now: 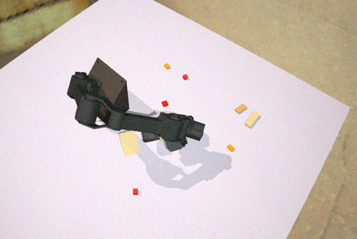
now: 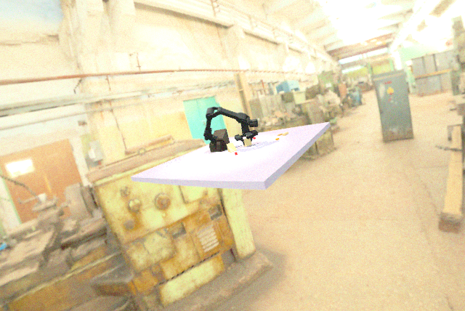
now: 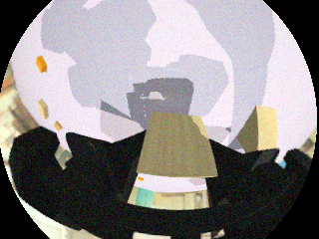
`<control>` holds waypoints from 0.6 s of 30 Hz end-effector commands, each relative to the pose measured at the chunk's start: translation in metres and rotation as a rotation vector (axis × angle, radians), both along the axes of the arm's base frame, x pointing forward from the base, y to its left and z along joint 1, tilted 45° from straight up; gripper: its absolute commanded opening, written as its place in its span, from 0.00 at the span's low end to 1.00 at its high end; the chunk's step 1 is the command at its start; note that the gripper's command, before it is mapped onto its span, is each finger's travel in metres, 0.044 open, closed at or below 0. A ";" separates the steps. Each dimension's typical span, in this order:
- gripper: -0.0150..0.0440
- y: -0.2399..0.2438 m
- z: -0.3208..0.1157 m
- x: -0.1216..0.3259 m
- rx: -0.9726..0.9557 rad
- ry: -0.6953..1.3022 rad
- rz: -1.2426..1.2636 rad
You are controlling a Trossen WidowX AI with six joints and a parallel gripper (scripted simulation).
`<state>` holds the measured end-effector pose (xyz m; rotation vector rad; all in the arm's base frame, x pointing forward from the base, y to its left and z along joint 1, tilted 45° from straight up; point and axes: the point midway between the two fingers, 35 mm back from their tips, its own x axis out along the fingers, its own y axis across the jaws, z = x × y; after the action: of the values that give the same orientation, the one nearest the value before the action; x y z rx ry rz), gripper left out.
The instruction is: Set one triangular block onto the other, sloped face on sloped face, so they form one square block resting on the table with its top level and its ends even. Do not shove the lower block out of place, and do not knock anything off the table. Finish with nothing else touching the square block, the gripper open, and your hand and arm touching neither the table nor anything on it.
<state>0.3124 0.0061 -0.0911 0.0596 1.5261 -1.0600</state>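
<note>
My gripper (image 1: pixel 162 140) (image 2: pixel 246 137) (image 3: pixel 172 134) points down and is shut on a pale yellow triangular block (image 2: pixel 247 142) (image 3: pixel 174 154). In the top view the arm hides nearly all of that block. Whether it touches the table is unclear. The other triangular block (image 1: pixel 129 143) (image 2: pixel 231 147) (image 3: pixel 267 130) stands on the table, apart from the held one, on the arm-base side. In the wrist view it is at the right, beyond a finger, with one shaded face and one bright face showing.
The table (image 1: pixel 216 216) also bears red cubes (image 1: pixel 184 77) (image 1: pixel 164 103) (image 1: pixel 135 191), small orange pieces (image 1: pixel 167 66) (image 1: pixel 230 147), a flat orange block (image 1: pixel 240 108) and a long pale block (image 1: pixel 252 119). A dark brown box (image 1: pixel 111 86) stands by the arm's base.
</note>
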 end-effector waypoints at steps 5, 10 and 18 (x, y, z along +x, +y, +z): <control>0.25 0.012 0.002 -0.011 -0.116 -0.107 0.119; 0.25 0.018 0.002 -0.017 -0.189 -0.182 0.194; 0.25 0.028 0.000 -0.028 -0.307 -0.302 0.313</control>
<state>0.2899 0.0319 -0.0907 -0.1798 1.1186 -0.9833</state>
